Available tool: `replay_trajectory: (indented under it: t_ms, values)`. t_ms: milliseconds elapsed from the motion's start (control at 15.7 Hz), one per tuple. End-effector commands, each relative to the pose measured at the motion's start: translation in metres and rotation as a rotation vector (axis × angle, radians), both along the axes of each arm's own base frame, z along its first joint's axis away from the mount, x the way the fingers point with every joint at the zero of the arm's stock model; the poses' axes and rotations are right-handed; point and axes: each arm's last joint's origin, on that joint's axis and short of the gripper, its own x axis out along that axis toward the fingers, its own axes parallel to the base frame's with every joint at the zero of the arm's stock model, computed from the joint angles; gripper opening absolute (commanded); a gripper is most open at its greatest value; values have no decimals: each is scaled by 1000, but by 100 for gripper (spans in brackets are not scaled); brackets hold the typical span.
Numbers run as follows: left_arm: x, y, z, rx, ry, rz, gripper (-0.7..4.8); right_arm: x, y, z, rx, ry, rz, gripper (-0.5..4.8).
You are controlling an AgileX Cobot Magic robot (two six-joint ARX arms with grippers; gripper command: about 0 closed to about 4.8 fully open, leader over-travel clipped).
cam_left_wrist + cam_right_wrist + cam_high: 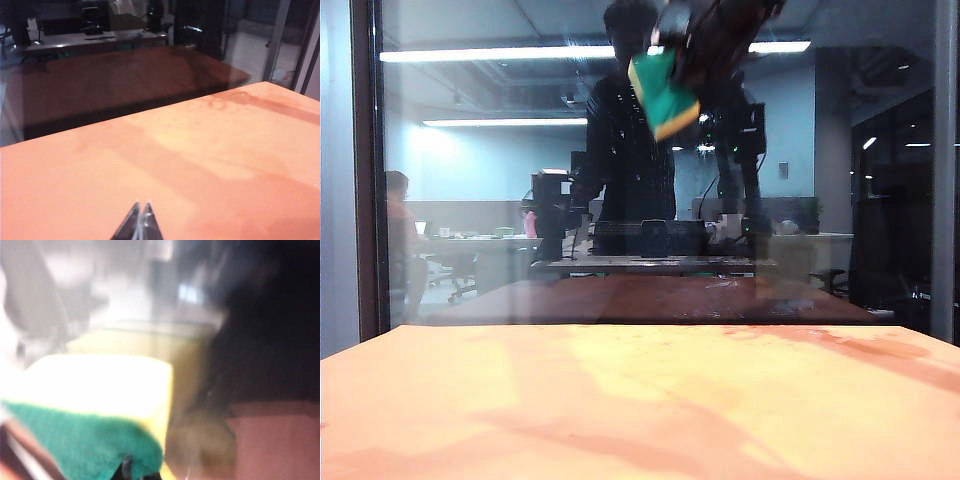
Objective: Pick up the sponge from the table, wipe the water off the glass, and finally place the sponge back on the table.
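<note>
Right end effector [695, 75] raised high, clamping sponge [665, 95] against glass [500, 200].

My right gripper [692, 62] high against the glass [500, 200] with the sponge [665, 92], my left gripper [140, 222] low over the table [620, 400], glass upright behind table.

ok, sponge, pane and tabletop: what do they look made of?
Sponge, held high against the pane by the shut right gripper: looks like pale foam with a green scouring layer, matte.
Pane: looks like glass, glossy, mirroring the office and tabletop.
Tabletop: smooth matte orange surface; material unclear.
Left gripper: shut, low over the tabletop.
</note>
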Motion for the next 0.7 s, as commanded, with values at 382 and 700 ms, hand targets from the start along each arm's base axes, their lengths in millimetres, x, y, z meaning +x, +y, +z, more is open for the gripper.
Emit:
replay_trajectory:
  t_ms: [382, 700]
  values:
    - [0, 0, 7, 2, -65, -1, -6, 17, 4, -40, -42, 102, -22, -9]
    - [0, 0, 8, 2, -79, -2, -6, 9, 1, 13, 16, -47, -22, -9]
